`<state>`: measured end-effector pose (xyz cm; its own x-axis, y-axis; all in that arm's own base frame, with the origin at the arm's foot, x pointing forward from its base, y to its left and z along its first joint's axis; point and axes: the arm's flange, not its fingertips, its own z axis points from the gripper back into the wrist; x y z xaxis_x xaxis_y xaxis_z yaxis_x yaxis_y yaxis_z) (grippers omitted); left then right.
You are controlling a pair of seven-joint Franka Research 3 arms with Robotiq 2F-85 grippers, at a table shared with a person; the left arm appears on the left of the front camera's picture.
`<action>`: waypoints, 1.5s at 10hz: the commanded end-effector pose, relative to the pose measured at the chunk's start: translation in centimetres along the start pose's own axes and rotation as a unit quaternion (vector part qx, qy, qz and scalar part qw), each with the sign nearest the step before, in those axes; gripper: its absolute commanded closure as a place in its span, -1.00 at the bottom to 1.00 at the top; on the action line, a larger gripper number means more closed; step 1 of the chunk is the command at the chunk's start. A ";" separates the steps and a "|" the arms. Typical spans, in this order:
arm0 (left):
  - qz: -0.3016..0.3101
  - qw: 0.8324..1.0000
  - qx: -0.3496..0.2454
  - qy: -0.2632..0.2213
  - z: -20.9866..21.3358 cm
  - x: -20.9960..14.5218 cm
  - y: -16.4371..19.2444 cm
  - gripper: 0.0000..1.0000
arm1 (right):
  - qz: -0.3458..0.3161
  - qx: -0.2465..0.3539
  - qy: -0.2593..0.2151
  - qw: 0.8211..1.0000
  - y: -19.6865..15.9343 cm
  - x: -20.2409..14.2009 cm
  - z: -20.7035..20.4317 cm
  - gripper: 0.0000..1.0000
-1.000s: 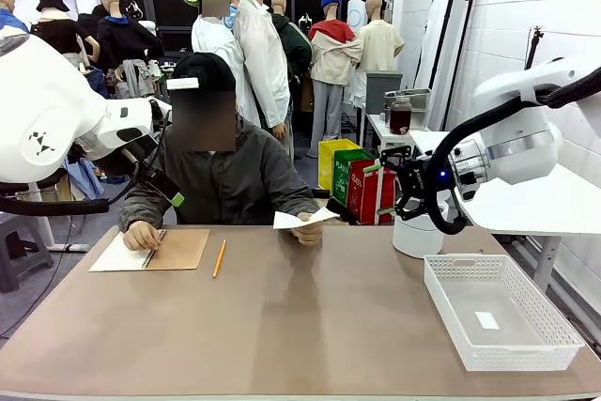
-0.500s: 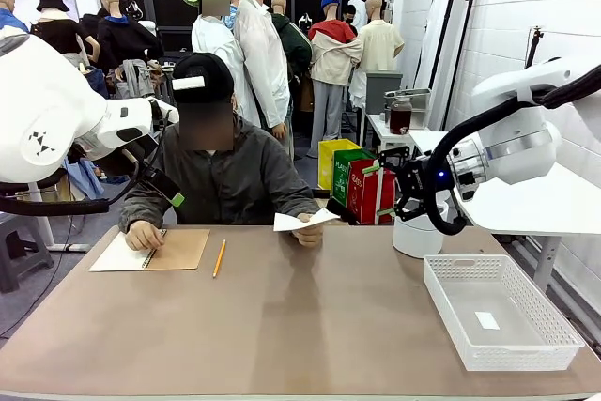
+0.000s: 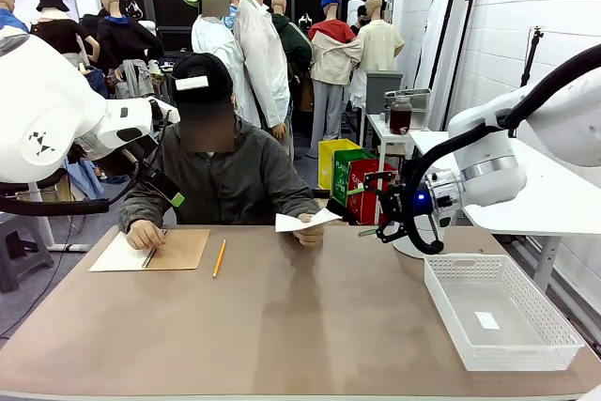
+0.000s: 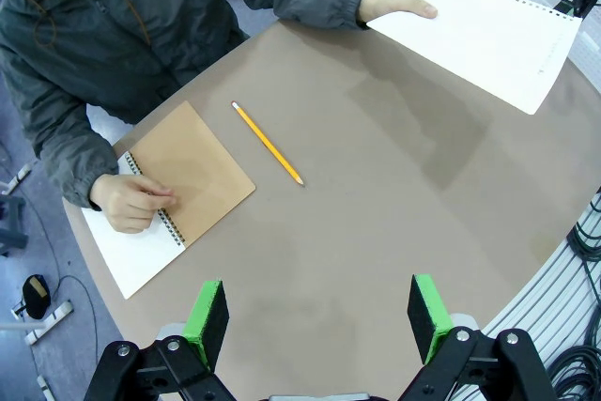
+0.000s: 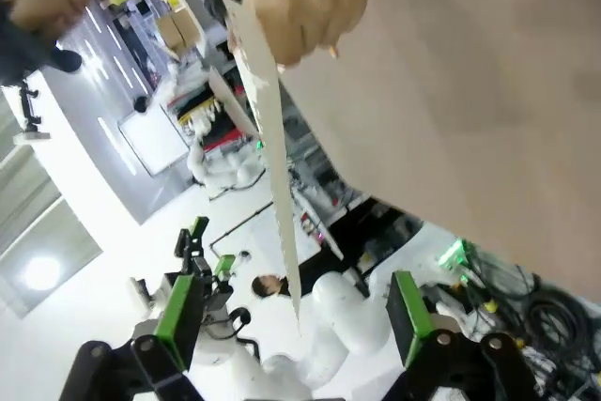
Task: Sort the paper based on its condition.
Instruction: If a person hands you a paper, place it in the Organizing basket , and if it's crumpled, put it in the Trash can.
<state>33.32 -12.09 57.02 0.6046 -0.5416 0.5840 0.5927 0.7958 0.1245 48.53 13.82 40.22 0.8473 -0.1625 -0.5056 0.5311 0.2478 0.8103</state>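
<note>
Bench (image 3: 282,326): brown, flat top, shared with a person seated at the far side. The paper (image 3: 302,221): a white sheet with a punched edge, held above the far edge of the bench in the person's hand (image 3: 308,232); in the left wrist view the sheet (image 4: 484,37) is seen flat and uncrumpled, gripped at one corner by that hand (image 4: 399,7); in the right wrist view it (image 5: 268,129) is seen edge-on, hanging from the hand (image 5: 300,2) and lined up between the claw's two pads. Right claw (image 3: 374,204): carried at paper height, just beside the sheet's free end and apart from it, jaws spread wide with nothing between them; green pads (image 5: 183,302) are shown well apart in its own view. Left claw (image 4: 319,312): held high above the bench, looking down, jaws spread, nothing gripped. Notebook (image 3: 150,251): spiral-bound, brown cover open beside a white page, laid at the far left of the bench under the person's other hand (image 3: 143,234). Pencil (image 3: 219,257): yellow, laid on the bench just beside the notebook, apart from it. Basket (image 3: 554,326): white, perforated walls, placed at the right near corner of the bench; a small white tag (image 3: 487,320) is laid on its floor.
</note>
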 end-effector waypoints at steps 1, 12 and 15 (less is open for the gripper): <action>0.000 1.000 0.000 0.000 0.0 0.0 0.1 -1.00 | -0.031 0.018 0.032 0.999 1.2 0.7 -1.1 -1.00; 0.000 1.000 0.000 0.000 0.0 0.0 0.1 -1.00 | -0.089 -0.018 0.096 0.991 1.1 1.9 -4.3 -0.47; 0.000 1.000 0.000 0.000 0.0 0.0 0.1 -1.00 | -0.092 -0.025 0.090 0.991 1.1 1.8 -4.1 0.04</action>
<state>33.32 -12.09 57.02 0.6046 -0.5416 0.5840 0.5927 0.7958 0.1244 50.05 17.58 38.59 0.7321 -0.0174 -0.6810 0.6627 0.2494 0.7061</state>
